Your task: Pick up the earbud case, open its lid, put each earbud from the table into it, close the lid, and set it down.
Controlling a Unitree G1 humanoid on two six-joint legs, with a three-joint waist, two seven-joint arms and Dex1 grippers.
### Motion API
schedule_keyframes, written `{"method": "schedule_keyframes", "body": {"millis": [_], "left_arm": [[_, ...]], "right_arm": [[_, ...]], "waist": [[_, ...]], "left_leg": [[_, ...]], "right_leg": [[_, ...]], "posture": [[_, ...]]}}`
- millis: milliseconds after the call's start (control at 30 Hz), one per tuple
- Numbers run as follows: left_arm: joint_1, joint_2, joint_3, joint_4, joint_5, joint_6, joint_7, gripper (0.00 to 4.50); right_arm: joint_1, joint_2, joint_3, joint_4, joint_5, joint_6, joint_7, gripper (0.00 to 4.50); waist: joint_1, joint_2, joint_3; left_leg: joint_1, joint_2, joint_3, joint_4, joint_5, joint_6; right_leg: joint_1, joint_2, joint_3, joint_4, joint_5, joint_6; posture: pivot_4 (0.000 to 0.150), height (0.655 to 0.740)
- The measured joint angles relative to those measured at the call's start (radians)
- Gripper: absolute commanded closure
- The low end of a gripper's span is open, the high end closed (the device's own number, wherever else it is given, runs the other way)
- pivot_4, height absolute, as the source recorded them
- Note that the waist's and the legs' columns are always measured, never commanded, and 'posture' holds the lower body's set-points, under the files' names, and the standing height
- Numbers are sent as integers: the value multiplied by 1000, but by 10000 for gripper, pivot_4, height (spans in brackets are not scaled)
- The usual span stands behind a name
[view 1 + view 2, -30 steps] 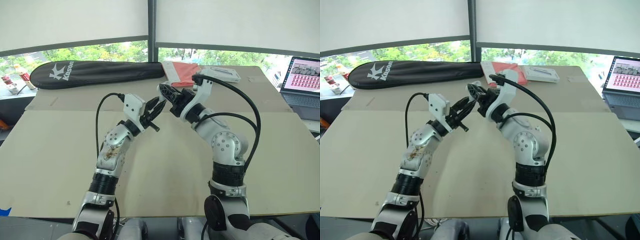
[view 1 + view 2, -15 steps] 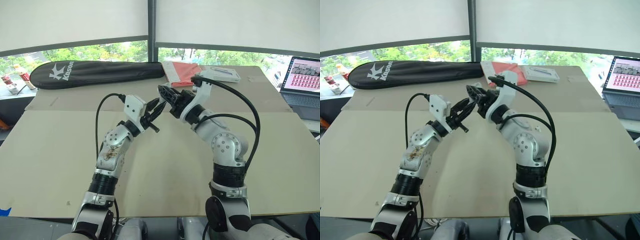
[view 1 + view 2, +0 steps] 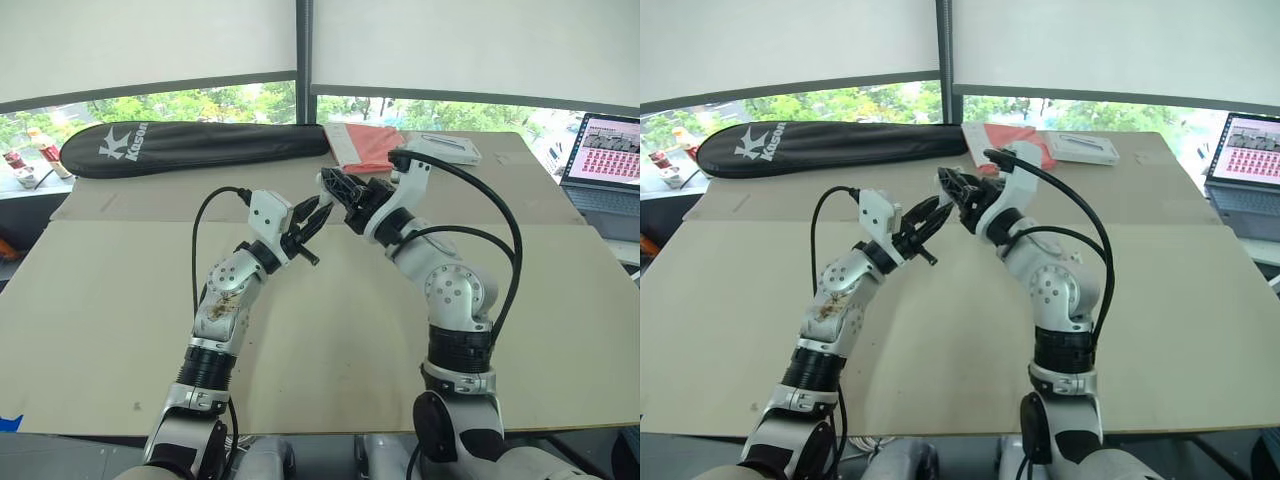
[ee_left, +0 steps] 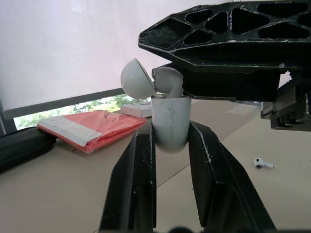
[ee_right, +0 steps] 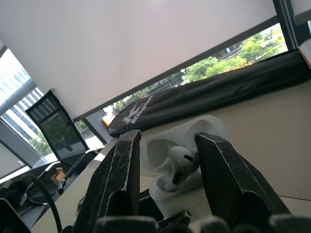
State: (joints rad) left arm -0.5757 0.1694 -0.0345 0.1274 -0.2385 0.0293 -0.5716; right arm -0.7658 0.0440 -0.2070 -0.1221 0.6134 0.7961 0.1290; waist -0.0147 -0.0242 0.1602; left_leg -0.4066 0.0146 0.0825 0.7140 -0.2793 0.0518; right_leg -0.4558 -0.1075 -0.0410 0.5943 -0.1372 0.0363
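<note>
- My left pincer (image 3: pixel 310 222) is raised above the middle of the desk (image 3: pixel 110 300). It is clamped on the white earbud case (image 4: pixel 170 124), with one black finger pressing each side of the case's body.
- The case stands upright between those fingers. Its long axis runs along them, and its mouth faces up.
- The lid (image 4: pixel 137 80) is swung fully back on its hinge to one side, so the mouth is clear.
- One earbud (image 5: pixel 181 160) sits in the case with its stem down in a socket and its round head above the rim.
- My right pincer is tip to tip with the left, right at the case mouth. Its jaws stand apart on either side of that earbud with a gap on each side, so I judge it is gripping nothing.
- The second earbud (image 4: pixel 263 164) lies on its side on the bare desk, below and apart from both pincers.
- The right arm is the free one, so I judge it should go down for that earbud while the left holds the case mouth open.
</note>
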Motion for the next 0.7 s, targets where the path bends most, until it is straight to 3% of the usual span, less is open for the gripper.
{"method": "schedule_keyframes", "body": {"millis": [400, 700], "left_arm": [[0, -4, 2, -1, -2, -2, -9, 40372], [0, -4, 7, -1, -3, -2, -11, 40372]], "right_arm": [[-57, -33, -79, 12, 144, -3, 1, 24784], [-36, -141, 4, -28, 145, 2, 58, 24784]], "waist": [[0, 0, 0], [0, 0, 0]], "left_leg": [[0, 0, 0, -1, 0, 0], [0, 0, 0, -1, 0, 1]], "right_leg": [[0, 0, 0, 0, 0, 0], [0, 0, 0, 0, 0, 0]], "posture": [[1500, 7400], [1500, 7400]]}}
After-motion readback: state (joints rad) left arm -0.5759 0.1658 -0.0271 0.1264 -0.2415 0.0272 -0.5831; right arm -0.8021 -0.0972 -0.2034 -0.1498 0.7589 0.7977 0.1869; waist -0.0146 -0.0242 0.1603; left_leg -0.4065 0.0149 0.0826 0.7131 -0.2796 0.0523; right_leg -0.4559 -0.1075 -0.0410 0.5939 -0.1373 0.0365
